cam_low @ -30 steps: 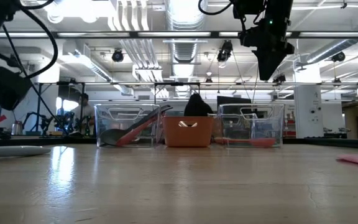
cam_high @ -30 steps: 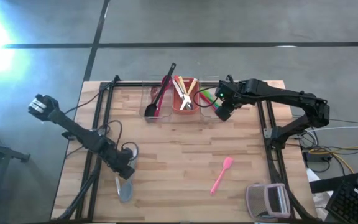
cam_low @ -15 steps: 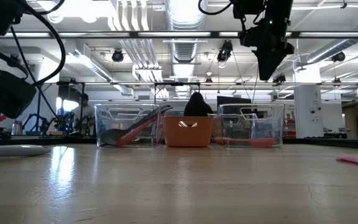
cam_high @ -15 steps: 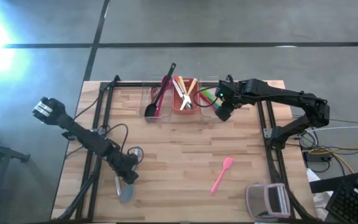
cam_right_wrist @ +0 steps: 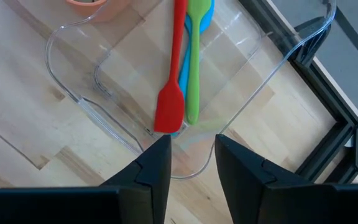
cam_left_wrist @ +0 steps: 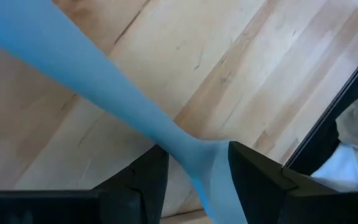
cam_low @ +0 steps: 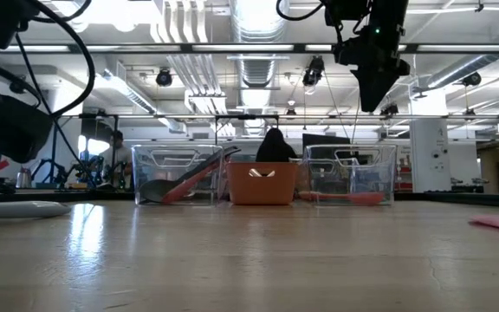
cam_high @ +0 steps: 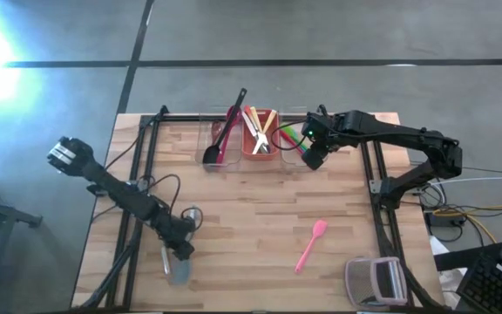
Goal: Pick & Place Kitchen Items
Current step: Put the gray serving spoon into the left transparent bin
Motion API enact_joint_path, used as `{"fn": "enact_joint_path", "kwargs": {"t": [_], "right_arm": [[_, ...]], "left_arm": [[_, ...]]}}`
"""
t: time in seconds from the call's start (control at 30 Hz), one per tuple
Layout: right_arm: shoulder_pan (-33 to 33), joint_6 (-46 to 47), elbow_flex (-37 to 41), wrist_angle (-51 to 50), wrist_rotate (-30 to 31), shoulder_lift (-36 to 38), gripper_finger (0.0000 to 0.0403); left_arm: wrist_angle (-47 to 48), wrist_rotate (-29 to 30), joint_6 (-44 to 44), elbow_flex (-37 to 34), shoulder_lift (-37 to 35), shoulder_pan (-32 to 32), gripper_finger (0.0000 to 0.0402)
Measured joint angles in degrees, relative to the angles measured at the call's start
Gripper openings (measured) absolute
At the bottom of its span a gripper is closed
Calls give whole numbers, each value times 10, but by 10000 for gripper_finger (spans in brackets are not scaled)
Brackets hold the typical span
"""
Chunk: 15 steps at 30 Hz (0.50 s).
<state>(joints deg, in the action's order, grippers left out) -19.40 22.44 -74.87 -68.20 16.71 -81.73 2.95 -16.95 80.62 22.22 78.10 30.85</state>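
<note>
A pale blue spatula (cam_high: 176, 269) lies flat on the table near its front left, and its narrow neck (cam_left_wrist: 194, 163) runs between the fingers of my left gripper (cam_left_wrist: 197, 155). That gripper (cam_high: 182, 248) is open and low over the spatula, slanting down. My right gripper (cam_high: 314, 160) hangs open and empty high above the clear bin (cam_right_wrist: 114, 112) at the far right. Small red (cam_right_wrist: 169, 109), green (cam_right_wrist: 192, 74) and blue spatulas lie on that bin's floor. A pink spatula (cam_high: 310, 246) lies flat at the near right. My left gripper has one finger (cam_left_wrist: 148, 183) on each side of the blue spatula's neck (cam_left_wrist: 194, 163), coming from above at a slant and lying across it. Whether the fingers touch it I cannot tell. The spatula lies flat on the table.
At the far edge stand a clear bin (cam_high: 219, 139) with black and red utensils and a red bin (cam_high: 258, 144) with pale wooden sticks. A grey-and-pink gadget (cam_high: 375, 281) sits at the near right corner. Black frame rails (cam_high: 138, 201) run along both sides.
My left gripper has come down and a little toward the table's near edge, onto the blue spatula, with its opening unchanged. The spatula has shifted slightly.
</note>
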Motion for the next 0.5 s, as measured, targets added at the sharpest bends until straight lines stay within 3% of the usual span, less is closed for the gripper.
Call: {"fn": "enact_joint_path", "kwargs": {"t": [0.17,0.4,0.5], "right_arm": [[0,0,0,0,0,0,113],[0,0,0,0,0,0,105],[0,0,0,0,0,0,106]], "left_arm": [[-4,10,0,0,11,0,149],[-17,30,5,2,15,-1,50],[-21,38,-1,0,12,-1,42]]}}
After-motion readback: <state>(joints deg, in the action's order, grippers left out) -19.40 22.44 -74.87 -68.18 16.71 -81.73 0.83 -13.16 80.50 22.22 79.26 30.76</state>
